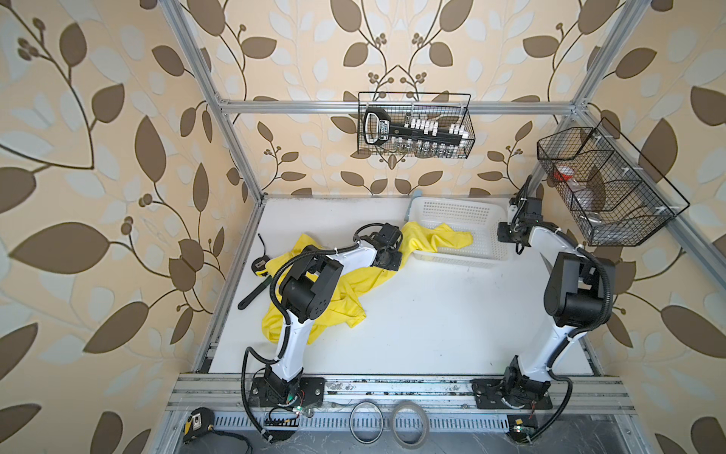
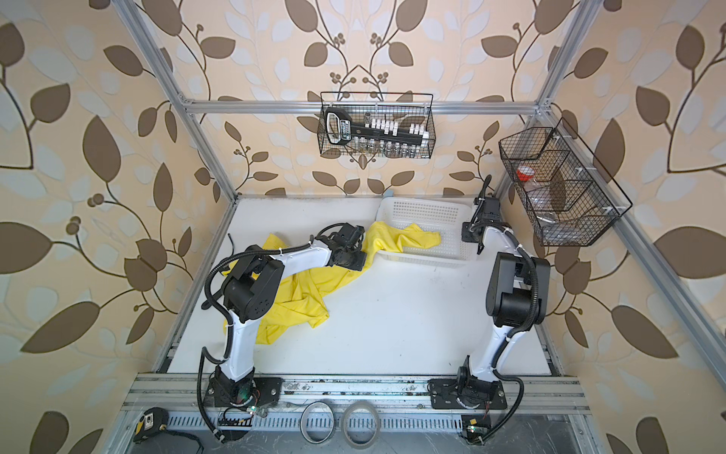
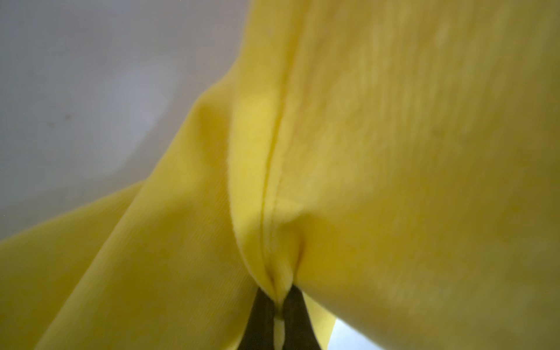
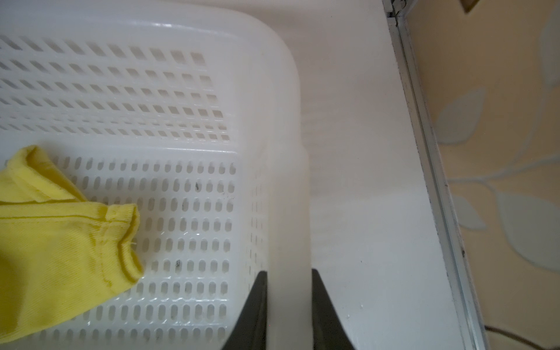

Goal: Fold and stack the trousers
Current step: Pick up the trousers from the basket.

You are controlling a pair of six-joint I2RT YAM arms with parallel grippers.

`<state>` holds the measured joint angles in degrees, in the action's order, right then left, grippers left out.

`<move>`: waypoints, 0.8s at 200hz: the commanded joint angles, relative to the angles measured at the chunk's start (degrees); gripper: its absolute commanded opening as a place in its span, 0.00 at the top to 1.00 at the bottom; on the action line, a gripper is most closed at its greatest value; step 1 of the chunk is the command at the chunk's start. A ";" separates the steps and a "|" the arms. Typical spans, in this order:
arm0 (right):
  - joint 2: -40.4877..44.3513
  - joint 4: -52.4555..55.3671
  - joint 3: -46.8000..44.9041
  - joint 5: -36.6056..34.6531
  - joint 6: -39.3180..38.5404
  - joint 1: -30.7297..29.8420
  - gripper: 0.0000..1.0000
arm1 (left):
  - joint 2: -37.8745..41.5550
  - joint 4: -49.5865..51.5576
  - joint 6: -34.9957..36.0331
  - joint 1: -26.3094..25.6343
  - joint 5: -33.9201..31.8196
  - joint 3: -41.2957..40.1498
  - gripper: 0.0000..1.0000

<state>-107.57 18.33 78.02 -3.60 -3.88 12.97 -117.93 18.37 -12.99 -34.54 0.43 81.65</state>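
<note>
Tape measure, white table, leaf wallpaper, left jaws pinching trousers, right jaws clamping basket.

Counted on the one desk were one pair of yellow trousers and one white basket. Robot arms numbered two, a left arm and a right arm. Black wire baskets also numbered two, a rear wire basket and a side wire basket.
</note>
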 commanded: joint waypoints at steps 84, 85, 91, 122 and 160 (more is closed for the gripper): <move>-9.52 2.66 9.54 -7.80 -4.92 1.25 0.80 | 34.88 26.12 -23.07 4.10 -34.22 -23.86 1.00; -9.56 2.63 9.58 -7.82 -4.91 1.26 0.80 | 35.01 26.24 -23.19 4.12 -34.51 -23.97 1.00; -10.03 2.23 10.18 -7.83 -4.80 1.35 0.80 | 37.70 26.82 -23.72 4.23 -35.74 -24.60 1.00; -13.79 1.85 13.83 -8.34 -4.67 1.03 0.78 | 40.89 26.60 -22.09 4.40 -31.39 -25.85 1.00; -18.14 1.02 19.49 -9.04 -4.38 0.30 0.77 | 40.31 21.36 -19.03 4.24 -21.85 -27.91 1.00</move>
<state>-120.66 18.02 94.61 -7.75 -6.28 13.45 -77.03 39.59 -32.36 -30.55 -22.83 54.89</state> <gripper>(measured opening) 0.228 0.057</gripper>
